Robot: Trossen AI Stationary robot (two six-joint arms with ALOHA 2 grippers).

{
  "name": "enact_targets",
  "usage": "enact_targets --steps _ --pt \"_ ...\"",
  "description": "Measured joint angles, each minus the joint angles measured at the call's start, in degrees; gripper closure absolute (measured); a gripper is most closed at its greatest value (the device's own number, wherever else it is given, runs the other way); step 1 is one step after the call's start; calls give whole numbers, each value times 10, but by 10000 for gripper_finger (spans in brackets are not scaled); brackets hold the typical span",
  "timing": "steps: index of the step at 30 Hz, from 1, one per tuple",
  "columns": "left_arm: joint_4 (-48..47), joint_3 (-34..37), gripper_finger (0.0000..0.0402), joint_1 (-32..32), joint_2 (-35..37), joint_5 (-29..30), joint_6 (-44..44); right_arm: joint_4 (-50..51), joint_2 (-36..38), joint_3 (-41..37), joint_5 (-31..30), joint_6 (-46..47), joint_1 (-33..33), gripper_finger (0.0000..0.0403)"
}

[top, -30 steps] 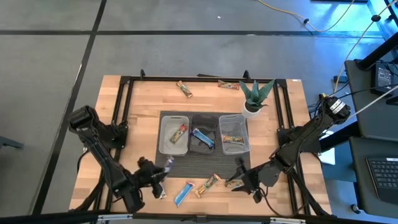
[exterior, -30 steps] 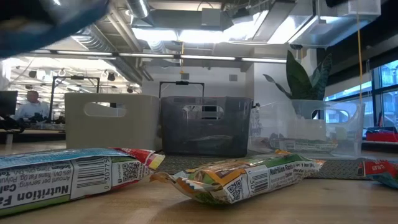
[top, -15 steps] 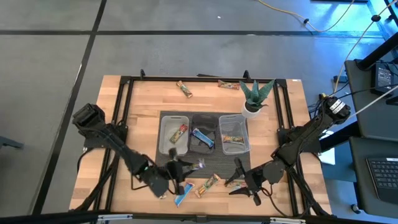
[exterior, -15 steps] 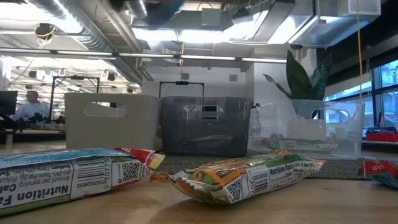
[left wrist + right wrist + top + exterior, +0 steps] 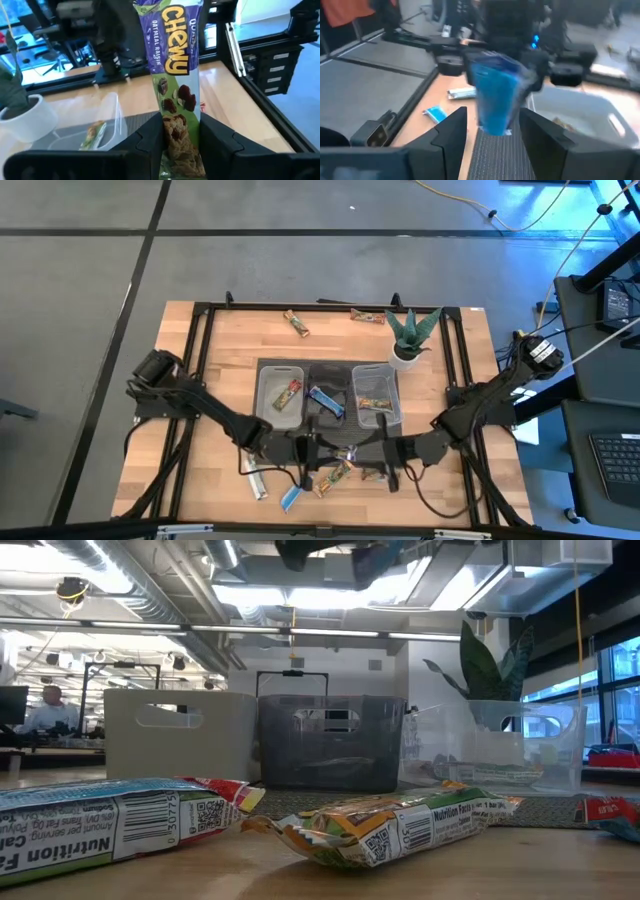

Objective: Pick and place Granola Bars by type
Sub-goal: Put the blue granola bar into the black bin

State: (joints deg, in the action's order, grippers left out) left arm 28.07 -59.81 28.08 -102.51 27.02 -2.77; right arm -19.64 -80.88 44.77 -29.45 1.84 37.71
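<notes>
My left gripper [image 5: 330, 452] is over the near edge of the dark mat and is shut on a purple Chewy granola bar [image 5: 176, 60]. Facing it from the right, my right gripper [image 5: 373, 460] is part open and empty. Both show in the wrist views, left gripper [image 5: 181, 125] and right gripper [image 5: 494, 117]. On the wood near the front edge lie a blue bar [image 5: 290, 498], a tan/green bar [image 5: 335, 477] and a silver bar [image 5: 255, 480]. Two more bars [image 5: 296, 323] [image 5: 367, 316] lie at the far edge. My left gripper pinches the purple bar's near end [image 5: 179, 137] between its two fingers, lying about level and pointing toward the table's right. The bar sticks out past the fingertips, along the fingers, lifted clear of the table. My right gripper holds nothing between its two fingers, about level and pointing toward the table's left. The purple bar is ahead of the fingertips, clear of the table.
Three bins stand side by side on the mat: the left bin [image 5: 262, 402] holds a tan bar, the dark middle bin [image 5: 310, 412] a blue bar, the right bin [image 5: 392, 402] a single bar. A potted plant [image 5: 410, 335] stands behind the right bin. A black frame [image 5: 200, 330] borders the table.
My left gripper has swept from the table's near left toward the right, to the middle in front of the bins. It rolled its wrist and carried the purple bar clear of the table. My right gripper has turned a little toward the left gripper.
</notes>
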Motion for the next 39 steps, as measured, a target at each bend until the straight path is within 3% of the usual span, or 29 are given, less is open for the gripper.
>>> enact_targets --steps 16,25,29,39 --pt "22 0 300 -10 -3 18 -34 8 0 0 28 24 -27 213" --pt "38 0 300 -11 -3 18 -36 -1 0 0 24 18 -29 125" --pt "40 0 300 -13 -3 18 -36 -8 0 0 18 9 -29 104" --pt "39 0 300 -17 -3 40 -36 -65 -23 0 21 27 -44 119"
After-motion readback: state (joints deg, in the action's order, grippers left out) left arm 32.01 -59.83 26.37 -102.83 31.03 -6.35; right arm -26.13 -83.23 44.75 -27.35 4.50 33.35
